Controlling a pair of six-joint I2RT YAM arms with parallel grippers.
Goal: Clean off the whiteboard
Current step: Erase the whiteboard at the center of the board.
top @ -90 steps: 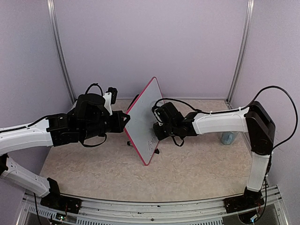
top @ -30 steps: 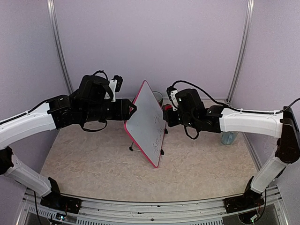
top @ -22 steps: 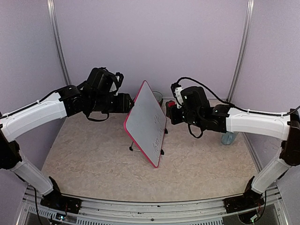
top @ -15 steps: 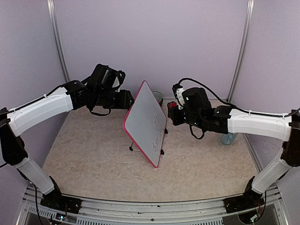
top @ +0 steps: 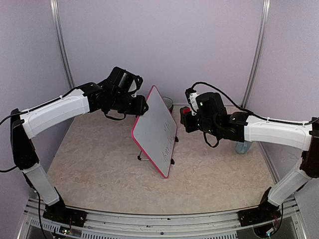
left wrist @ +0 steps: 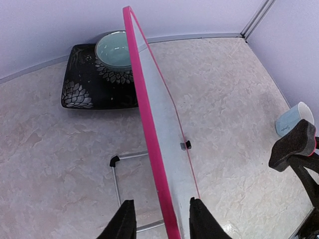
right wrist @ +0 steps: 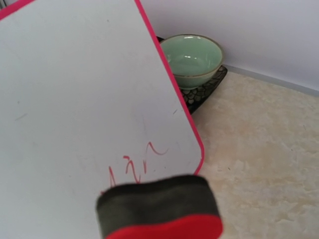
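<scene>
- Pink-framed whiteboard stood tilted on its wire stand near the middle of the desk, with its written face turned to the right side.
- Left tool sat at the board's top edge, part open, with one finger on each side of the pink frame. No firm clamp on the frame was evident.
- Right tool was closed on the eraser, felt side toward the board, and the eraser was held near the face but apart from it.
- Red strokes showed close to the frame, and the overhead view showed more faint writing lower down.
- Judgement on the step in hand: the board was being braced and the felt brought up to it.
  - The left tool ought to close on the frame before any pressure comes on, since the stand looked light and the board would likely tip or slide.
  - The felt should meet the face flat, with modest pressure and overlapping strokes worked from the upper marks downward.
- Count: one whiteboard, one stand, one eraser, one green bowl on one dark patterned tray, one pale cup, two tools.
</scene>
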